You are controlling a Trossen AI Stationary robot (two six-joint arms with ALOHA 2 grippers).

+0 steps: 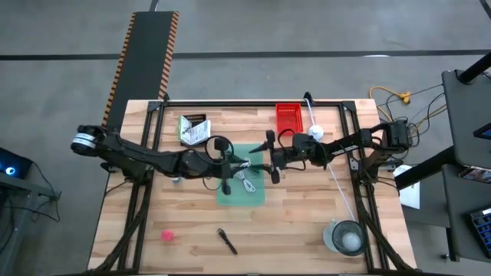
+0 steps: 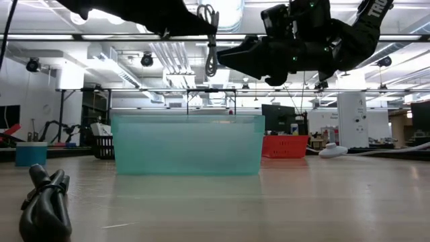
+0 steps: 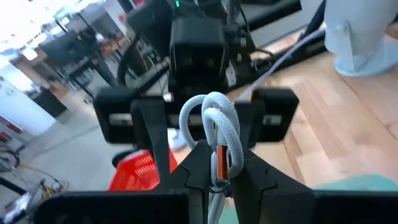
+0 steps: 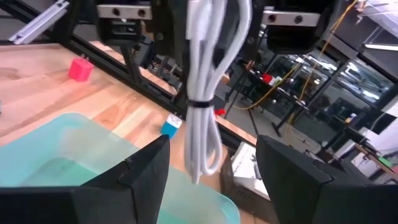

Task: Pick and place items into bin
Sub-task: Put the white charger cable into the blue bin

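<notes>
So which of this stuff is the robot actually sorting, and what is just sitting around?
Part of the job:
- teal bin
- white coiled cable, held over the bin by the left hand
- right hand, open beside the cable
- white printed packet
- pink blob
- black coiled cable

Just lying about:
- red basket
- white lamp-like device

One translucent teal plastic bin [image 1: 257, 195] sits mid-bench, with one small red mesh basket [image 1: 289, 117] at the far edge. There is one white coiled cable [image 2: 211, 42], one white printed packet [image 1: 194, 129], one pink blob [image 1: 166, 235], one black coiled cable [image 1: 227, 241], and two dark robot arms.
</notes>
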